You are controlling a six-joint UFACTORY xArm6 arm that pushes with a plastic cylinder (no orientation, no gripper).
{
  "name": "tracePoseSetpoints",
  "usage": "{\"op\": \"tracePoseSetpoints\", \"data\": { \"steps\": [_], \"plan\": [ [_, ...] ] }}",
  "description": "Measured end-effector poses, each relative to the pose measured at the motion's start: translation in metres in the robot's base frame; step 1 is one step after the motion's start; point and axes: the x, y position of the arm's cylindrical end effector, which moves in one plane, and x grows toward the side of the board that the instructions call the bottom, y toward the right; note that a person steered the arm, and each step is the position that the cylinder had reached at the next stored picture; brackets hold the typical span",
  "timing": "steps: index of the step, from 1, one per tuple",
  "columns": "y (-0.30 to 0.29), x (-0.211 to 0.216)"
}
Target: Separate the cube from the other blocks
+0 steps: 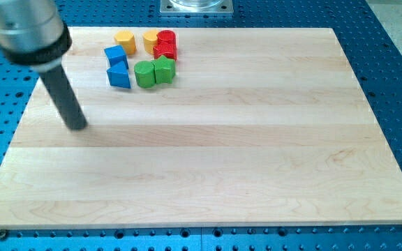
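Note:
A blue cube [115, 56] sits near the view's top left in a cluster of blocks. A blue wedge-shaped block [118, 77] touches it from below. A yellow block [125, 41] lies just above it. Further right are a second yellow block [149, 40], a red cylinder [167, 37], a red block [165, 51], a green cylinder [144, 74] and a green block [164, 70]. My tip [78, 127] rests on the board to the left of and below the cluster, apart from every block.
The wooden board [208, 160] lies on a blue perforated table [396, 70]. A metal mount [197, 6] stands at the view's top edge. The rod's thick grey upper part [26, 28] fills the view's top left corner.

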Motion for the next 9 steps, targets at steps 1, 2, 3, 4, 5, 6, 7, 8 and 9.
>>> {"op": "tracePoseSetpoints", "data": {
  "steps": [1, 2, 3, 4, 5, 6, 7, 8, 9],
  "plan": [
    [-0.005, -0.086],
    [-0.007, -0.133],
    [0.012, -0.152],
    [0.069, -0.116],
    [0.113, -0.107],
    [0.126, -0.069],
    [0.114, -0.062],
    [0.090, -0.084],
    [0.092, -0.017]
  ]
}}
